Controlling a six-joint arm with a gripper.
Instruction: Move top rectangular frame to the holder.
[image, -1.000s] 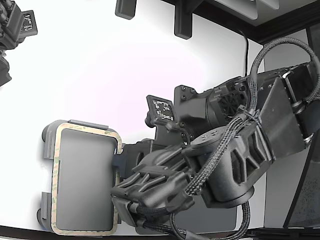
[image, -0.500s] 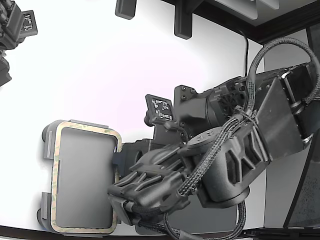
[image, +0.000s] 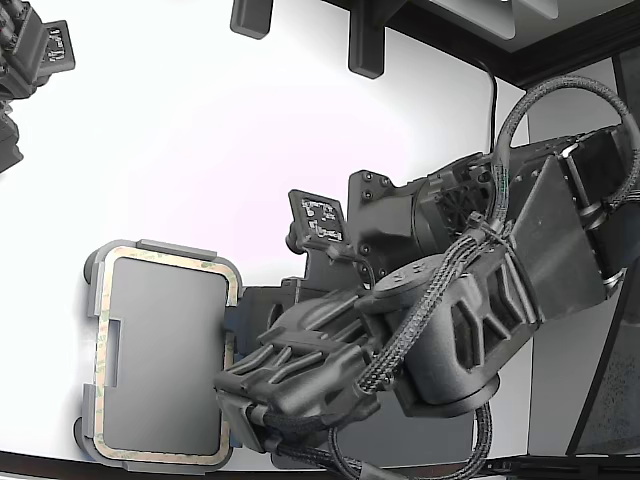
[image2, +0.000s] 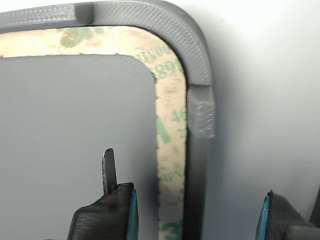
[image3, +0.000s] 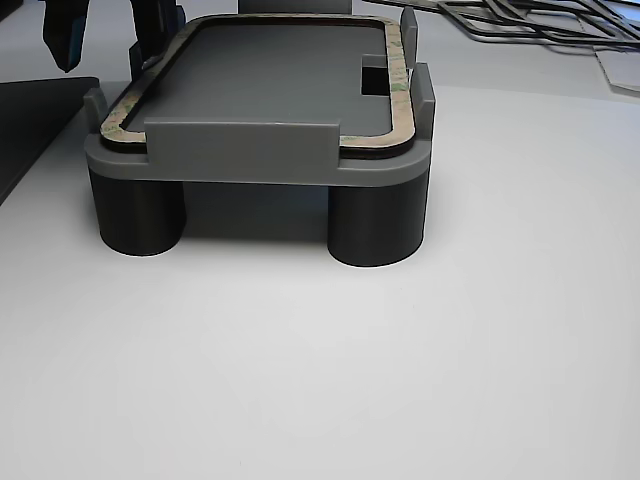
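The frame (image2: 170, 130) lies flat in the holder (image2: 197, 75), inside its raised edge tabs, on the white surface (image3: 400, 380). The pincer (image2: 197, 212) is open, its two fingers straddling the holder's edge, gripping nothing.

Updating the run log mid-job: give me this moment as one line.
frame: seated flat in holder, inside edge tabs | end effector: open, straddling frame's edge, not gripping | phase: release | second arm: away from the holder
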